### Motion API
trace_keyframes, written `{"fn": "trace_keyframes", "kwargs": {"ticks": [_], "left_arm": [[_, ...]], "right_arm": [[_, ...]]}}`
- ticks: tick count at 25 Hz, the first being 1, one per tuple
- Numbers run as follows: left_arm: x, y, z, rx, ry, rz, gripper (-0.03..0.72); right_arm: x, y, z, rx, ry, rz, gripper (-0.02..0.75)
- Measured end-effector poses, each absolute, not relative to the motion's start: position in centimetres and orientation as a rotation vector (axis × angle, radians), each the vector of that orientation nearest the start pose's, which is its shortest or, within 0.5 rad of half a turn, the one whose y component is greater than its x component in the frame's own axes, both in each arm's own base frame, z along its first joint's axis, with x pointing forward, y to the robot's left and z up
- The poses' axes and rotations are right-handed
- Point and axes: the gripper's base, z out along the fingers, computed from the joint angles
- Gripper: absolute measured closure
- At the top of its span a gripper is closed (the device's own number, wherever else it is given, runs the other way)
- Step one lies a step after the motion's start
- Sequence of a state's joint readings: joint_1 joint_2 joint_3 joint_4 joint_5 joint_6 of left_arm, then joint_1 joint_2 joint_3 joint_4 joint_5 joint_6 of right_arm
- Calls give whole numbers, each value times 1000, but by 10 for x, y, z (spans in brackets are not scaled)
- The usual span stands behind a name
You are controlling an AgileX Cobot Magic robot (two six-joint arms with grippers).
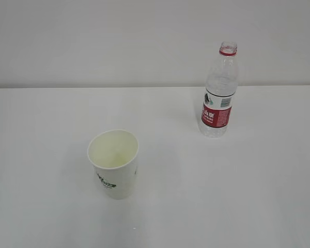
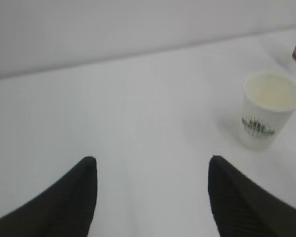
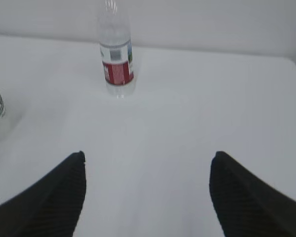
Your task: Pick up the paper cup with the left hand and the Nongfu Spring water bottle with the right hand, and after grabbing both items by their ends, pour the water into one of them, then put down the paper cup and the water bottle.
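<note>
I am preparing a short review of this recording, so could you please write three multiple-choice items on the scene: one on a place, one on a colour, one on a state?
1. In the exterior view, where does the paper cup stand relative to the Nongfu Spring water bottle?
A. Nearer the camera, to the left
B. Behind it, to the right
C. Touching it

2. What colour is the bottle's neck ring?
A. Blue
B. Red
C. Yellow

3. How is the bottle's mouth?
A. Capped
B. Covered by the cup
C. Uncapped and open

Answers: 1 A, the cup stands lower left, apart from the bottle on the table. 2 B, a red ring circles the neck. 3 C, the rim shows with no cap on it.
</note>
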State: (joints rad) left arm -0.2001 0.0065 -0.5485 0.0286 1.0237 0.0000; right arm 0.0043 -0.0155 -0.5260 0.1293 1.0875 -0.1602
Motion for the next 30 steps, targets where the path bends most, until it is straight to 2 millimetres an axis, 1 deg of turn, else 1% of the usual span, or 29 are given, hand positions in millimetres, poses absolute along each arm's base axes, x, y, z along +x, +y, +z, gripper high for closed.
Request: {"fn": "trace_keyframes", "kwargs": {"ticks": [5, 10, 14, 17, 19, 23, 30], "left_arm": [[-5, 3, 316, 176, 1736, -114, 174], [-4, 3, 330, 166, 1588, -107, 174], [-3, 6, 341, 168, 1464, -51, 174], [-1, 6, 351, 177, 1375, -15, 174], [5, 4, 356, 185, 1339, -4, 174], [23, -1, 365, 201, 1313, -6, 174], [65, -13, 376, 231, 1277, -25, 174]], "right_arm": [[-11, 10, 303, -154, 1840, 55, 150], [-9, 9, 318, -130, 1684, 42, 150], [-8, 8, 328, -112, 1579, 34, 150], [1, 7, 335, -101, 1552, 31, 150], [10, 7, 339, -108, 1550, 16, 150], [26, 6, 347, -122, 1519, -21, 150], [49, 4, 361, -119, 1426, -69, 150]]}}
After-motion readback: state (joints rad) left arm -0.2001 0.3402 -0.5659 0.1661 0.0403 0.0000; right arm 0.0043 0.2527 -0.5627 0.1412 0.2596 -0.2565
